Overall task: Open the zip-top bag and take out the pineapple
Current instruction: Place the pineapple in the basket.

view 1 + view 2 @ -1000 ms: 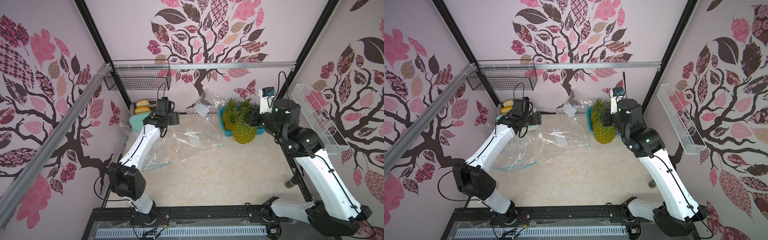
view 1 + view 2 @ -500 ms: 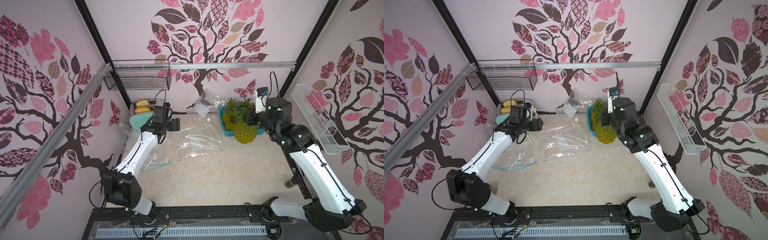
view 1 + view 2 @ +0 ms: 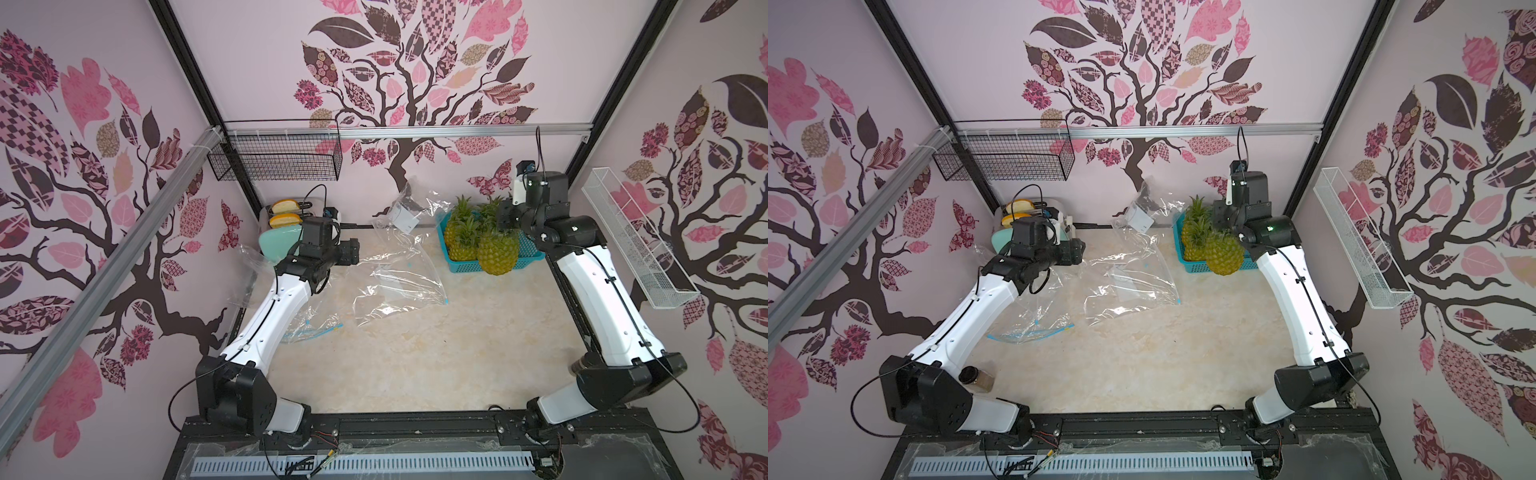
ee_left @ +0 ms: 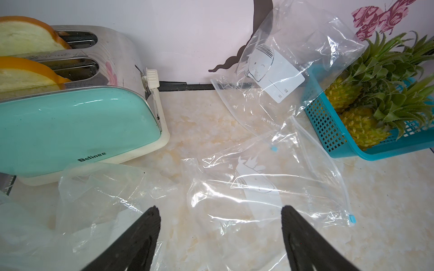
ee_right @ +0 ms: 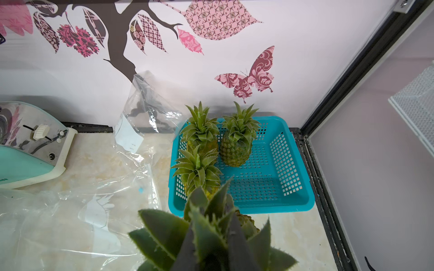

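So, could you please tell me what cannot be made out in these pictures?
Right claw: right wrist view, its grip point is buried in the pineapple crown.
Bag label: left wrist view, print too small to read.
Brown jar: a top view, small, beside the left arm's base, contents unclear.
Left claw: left wrist view, base cut off by the picture's edge.

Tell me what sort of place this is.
Probably a robot test booth staged as a kitchen counter: a toaster holding bread, a blue basket of pineapples, and two robot arms between decal-covered walls.
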Motion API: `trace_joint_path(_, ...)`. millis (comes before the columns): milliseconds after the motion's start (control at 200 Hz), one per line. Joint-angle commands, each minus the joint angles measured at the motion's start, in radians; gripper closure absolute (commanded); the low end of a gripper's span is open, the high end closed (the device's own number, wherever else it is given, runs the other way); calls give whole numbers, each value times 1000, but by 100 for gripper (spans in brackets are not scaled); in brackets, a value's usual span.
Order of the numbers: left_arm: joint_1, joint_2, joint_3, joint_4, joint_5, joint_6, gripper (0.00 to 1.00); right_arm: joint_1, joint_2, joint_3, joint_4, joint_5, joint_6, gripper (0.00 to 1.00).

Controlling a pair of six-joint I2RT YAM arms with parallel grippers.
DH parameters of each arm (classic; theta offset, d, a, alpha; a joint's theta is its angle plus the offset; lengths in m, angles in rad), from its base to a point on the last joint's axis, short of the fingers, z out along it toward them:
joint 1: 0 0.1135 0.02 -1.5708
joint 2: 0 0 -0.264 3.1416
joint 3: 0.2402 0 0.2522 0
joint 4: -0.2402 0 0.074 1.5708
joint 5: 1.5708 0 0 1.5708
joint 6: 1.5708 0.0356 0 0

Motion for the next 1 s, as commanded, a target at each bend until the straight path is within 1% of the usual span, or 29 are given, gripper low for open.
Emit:
trace_joint_path(0,-1,3,-12,30,16,9,17,-26,0,75,79,-20,10,100)
trace_joint_path(265,-1,6,-19,39,34,5,17,-135,79,92,140,-88,53,100)
trace_joint_path(390,-1,4,-21,42,37,5,17,-167,116,137,152,-95,49,100)
trace_joint_path(495,-2,5,-20,43,41,4,17,-181,128,142,207,-83,37,100)
trace_joint_path(725,-1,1,-26,49,48,8,17,-190,135,72,375,-42,35,100)
trace_joint_path(860,-1,3,-24,45,53,9,16,-191,130,1,478,-22,37,100)
trace_joint_path(995,-1,-5,-29,55,61,10,16,-198,141,-42,546,-12,35,100)
